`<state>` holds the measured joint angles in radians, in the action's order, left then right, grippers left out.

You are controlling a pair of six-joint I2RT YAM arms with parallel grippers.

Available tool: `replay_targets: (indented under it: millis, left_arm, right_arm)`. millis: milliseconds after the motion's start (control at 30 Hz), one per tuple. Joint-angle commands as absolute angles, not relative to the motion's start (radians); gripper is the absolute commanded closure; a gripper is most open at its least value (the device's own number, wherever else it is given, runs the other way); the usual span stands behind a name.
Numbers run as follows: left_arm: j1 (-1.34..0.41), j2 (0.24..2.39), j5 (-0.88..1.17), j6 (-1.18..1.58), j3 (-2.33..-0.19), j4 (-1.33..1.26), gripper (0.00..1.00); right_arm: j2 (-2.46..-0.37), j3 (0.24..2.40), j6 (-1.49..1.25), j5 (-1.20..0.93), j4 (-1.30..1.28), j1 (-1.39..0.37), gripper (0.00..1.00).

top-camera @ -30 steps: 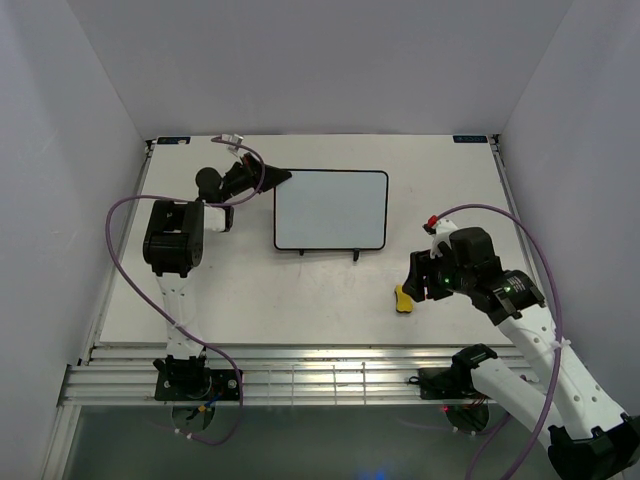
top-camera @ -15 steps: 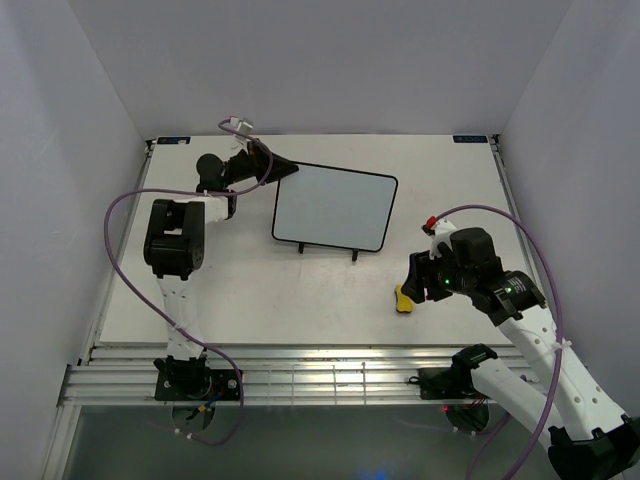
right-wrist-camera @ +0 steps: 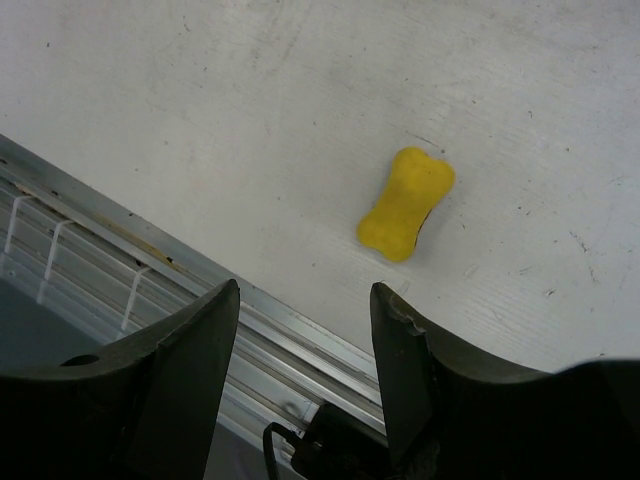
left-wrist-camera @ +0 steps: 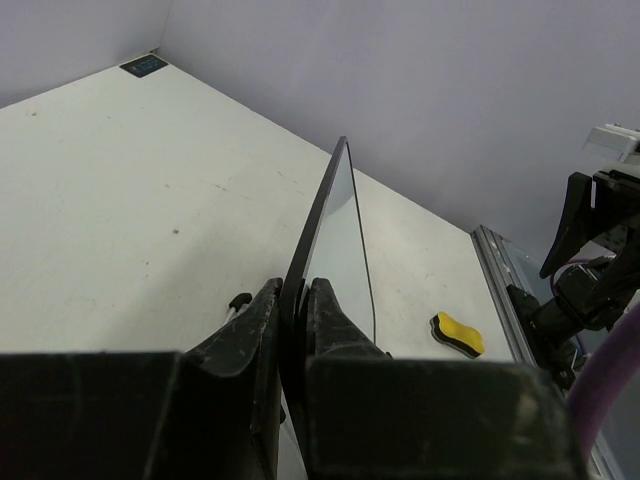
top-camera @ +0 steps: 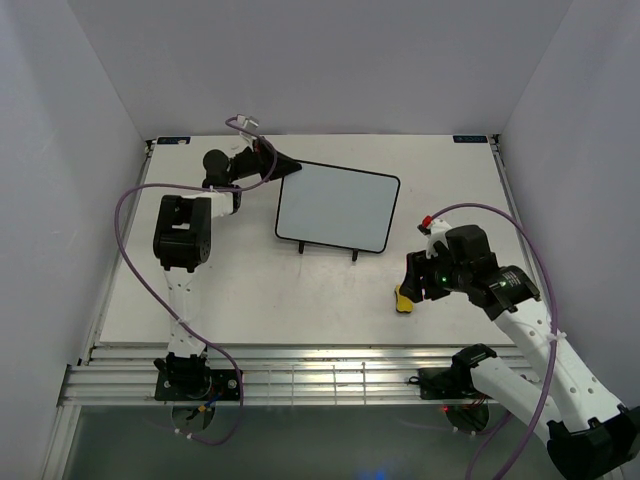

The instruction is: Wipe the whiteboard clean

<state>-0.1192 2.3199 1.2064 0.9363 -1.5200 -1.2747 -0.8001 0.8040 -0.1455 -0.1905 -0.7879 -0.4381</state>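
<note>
1. The left end effector [left-wrist-camera: 295,292] is clenched on the left edge of the small white rectangular whiteboard with a thin black frame [top-camera: 335,207]. The frame is pinched between both fingers [left-wrist-camera: 250,330].
2. The whiteboard sits toward the far middle of the white table [top-camera: 250,290], turned slightly askew. Its face looks blank, as far as the overhead view can tell.
3. A thin wire stand with black feet [top-camera: 352,256] shows along the whiteboard's near edge.
4. The right end effector [right-wrist-camera: 305,298] is released, with its jaws spread wide, and it hovers over the near right part of the table.
5. A small yellow bone-shaped eraser block [right-wrist-camera: 405,203] lies flat on the table just beyond those jaws, touching neither and well apart from the whiteboard.
</note>
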Motion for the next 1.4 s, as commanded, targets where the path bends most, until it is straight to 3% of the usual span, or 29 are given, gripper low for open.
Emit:
replay_targets:
  millis: [0,233,833,1367]
  left_arm:
    - [-0.098,2.322,1.243,0.703,-1.482,-1.686,1.0]
    - [-0.081,2.341,1.255,0.68,-1.47,-1.686,1.0]
    - [-0.11,2.427,1.305,0.707,-1.687,-1.687,1.0]
    - [-0.101,2.379,1.29,0.571,-1.474,-1.689,1.0]
  right_arm:
    - [-0.793,0.856,-0.124,-0.216,-0.779,-0.436,0.39]
    - [-0.798,0.87,-0.121,-0.233,-0.784,-0.436,0.39]
    - [-0.807,0.853,-0.109,-0.241,-0.782,-0.436,0.4]
    - [-0.81,0.894,-0.104,-0.235,-0.775,-0.436,0.39]
